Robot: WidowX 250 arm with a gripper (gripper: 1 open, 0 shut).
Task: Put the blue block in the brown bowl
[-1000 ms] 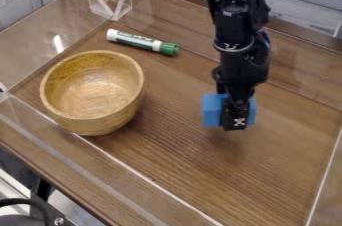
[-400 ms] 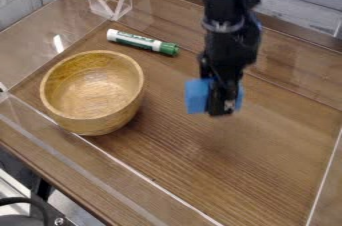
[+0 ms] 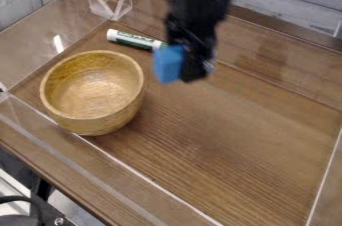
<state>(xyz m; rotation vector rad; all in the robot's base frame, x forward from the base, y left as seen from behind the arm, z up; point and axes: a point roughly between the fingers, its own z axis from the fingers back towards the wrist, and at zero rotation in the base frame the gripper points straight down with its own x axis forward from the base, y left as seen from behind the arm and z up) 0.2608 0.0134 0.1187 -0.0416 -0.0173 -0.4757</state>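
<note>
Since the earlier frames the arm has carried the blue block (image 3: 167, 63) up off the wood and over to the left, so that it now hangs in the air just to the right of the brown bowl (image 3: 92, 91), above the level of its rim and clear of the surface. The picture is blurred around the arm by this motion.

The worktop (image 3: 241, 160) is dark brown wood with a plain grain, fenced by low clear plastic walls along its edges. The black arm comes down from the top of the view, pointing straight down. The brown bowl sits on the left part of the wood, upright, its hollow bare. The tool (image 3: 181, 65) pinches the blue block between its jaws, the block showing mostly on the left side of the tool. Behind the arm, a green-and-white marker (image 3: 134, 39) lies flat on the wood, beyond the bowl; its right end is hidden by the arm and block.
</note>
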